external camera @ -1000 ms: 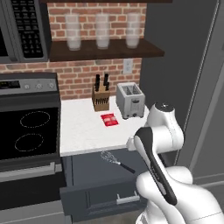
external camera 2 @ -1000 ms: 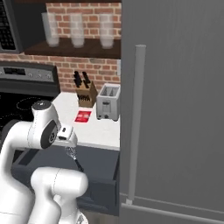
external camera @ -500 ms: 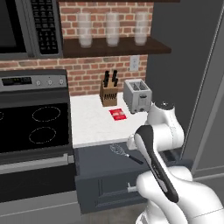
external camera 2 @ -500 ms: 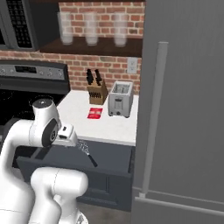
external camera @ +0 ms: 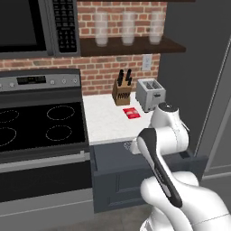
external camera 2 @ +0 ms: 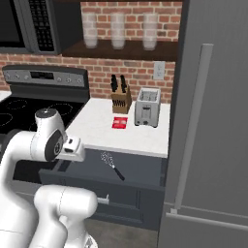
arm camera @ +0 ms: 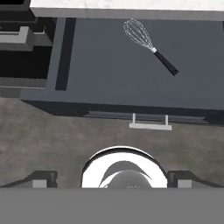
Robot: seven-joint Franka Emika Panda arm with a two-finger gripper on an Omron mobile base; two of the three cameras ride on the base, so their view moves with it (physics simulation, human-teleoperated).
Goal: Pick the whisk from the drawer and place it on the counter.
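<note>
The whisk (arm camera: 148,46) lies flat on the floor of the open drawer (arm camera: 100,70), wire head toward the counter (arm camera: 131,4), black handle pointing toward the drawer front. In the right base view the whisk (external camera 2: 111,163) rests mid-drawer (external camera 2: 143,170), below the white counter (external camera 2: 131,133). My gripper (arm camera: 113,178) hangs above the drawer's front edge and looks down; its fingertips (arm camera: 43,177) stand wide apart with nothing between them, well short of the whisk. In the left base view my arm hides most of the whisk beside the counter (external camera: 106,119).
On the counter stand a knife block (external camera: 122,92), a toaster (external camera: 150,94) and a red packet (external camera: 132,113). The black stove (external camera: 40,126) adjoins the drawer on the left, and the tall fridge (external camera 2: 213,121) on the right. A silver bar handle (arm camera: 148,122) sticks out of the drawer front.
The whole scene has slid to the right in both base views, so the base has moved. The whisk lies unmoved in the drawer and the gripper has stayed open.
</note>
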